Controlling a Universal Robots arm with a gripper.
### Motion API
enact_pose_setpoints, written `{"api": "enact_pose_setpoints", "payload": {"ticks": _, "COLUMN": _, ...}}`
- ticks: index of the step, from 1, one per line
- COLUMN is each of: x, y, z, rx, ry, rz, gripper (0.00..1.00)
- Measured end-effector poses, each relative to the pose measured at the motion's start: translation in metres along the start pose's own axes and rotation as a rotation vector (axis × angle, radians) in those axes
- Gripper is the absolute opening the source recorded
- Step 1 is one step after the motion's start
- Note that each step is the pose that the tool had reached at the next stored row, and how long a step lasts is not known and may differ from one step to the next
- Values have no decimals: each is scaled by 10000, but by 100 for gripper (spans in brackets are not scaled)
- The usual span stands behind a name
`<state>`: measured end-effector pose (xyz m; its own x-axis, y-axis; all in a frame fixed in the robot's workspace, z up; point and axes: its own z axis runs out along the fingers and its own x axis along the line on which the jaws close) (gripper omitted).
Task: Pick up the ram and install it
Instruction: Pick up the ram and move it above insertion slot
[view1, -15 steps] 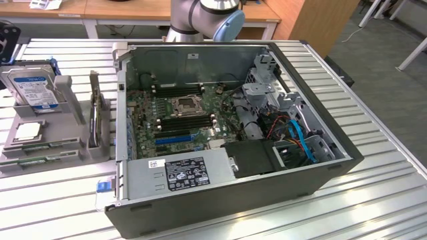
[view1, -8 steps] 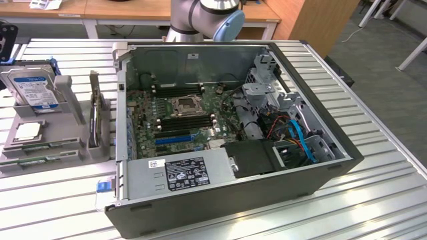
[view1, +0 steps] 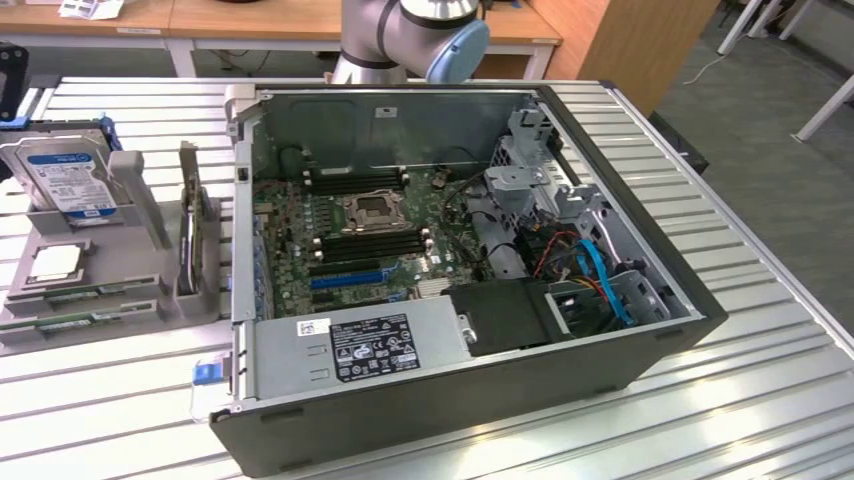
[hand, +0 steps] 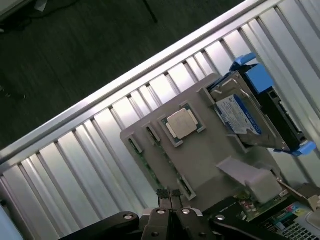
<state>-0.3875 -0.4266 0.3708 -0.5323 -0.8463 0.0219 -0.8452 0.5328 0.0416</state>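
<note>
Bright, perhaps overhead light glares off table (view1: 721, 395).

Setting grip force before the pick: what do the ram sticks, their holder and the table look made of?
The ram: green circuit board, probably fibreglass laminate, thin and rigid-looking, going by its colour. The holder: matte grey plastic, possibly 3D-printed, judging by its uniform dull surface. The table: bare ribbed metal, likely aluminium, given the bright sheen.

Open PC case (view1: 467, 400) on slatted table (view1: 747, 300); grey holder (view1: 134, 280) w/ 1 HDD (view1: 64, 178), 1 CPU (view1: 56, 262).
</note>
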Motion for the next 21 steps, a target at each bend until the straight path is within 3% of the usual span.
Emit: {"api": "enact_pose_setpoints", "payload": {"ticks": 21, "x": 0, "y": 0, "z": 4, "rx": 84, "ry": 159, "rz": -3816, "gripper": 10}}
